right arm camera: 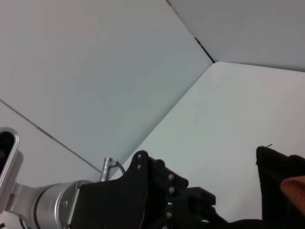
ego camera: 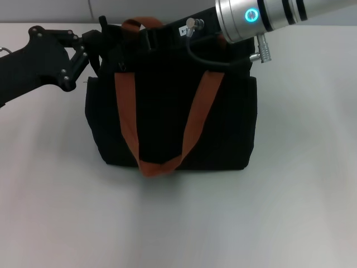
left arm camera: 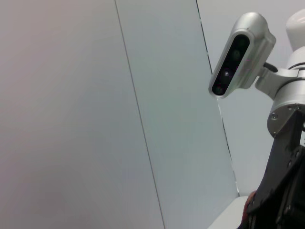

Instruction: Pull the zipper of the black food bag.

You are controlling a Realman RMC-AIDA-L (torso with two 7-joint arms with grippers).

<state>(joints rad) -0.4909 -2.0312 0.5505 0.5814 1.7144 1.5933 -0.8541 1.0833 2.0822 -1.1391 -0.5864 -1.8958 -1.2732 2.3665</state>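
The black food bag (ego camera: 170, 111) stands upright in the middle of the white table, its two orange-brown straps (ego camera: 127, 111) hanging down the front. My left gripper (ego camera: 102, 40) is at the bag's top left corner, touching the fabric there. It also shows in the right wrist view (right arm camera: 190, 202), next to a corner of the bag (right arm camera: 279, 164). My right gripper (ego camera: 164, 34) reaches in from the right over the bag's top edge, black against the black fabric. The zipper pull is hidden.
The white table (ego camera: 301, 184) extends around the bag on all sides. A grey panelled wall (left arm camera: 95, 114) stands behind. The right arm's silver wrist (ego camera: 254, 17) and its cable hang over the bag's top right.
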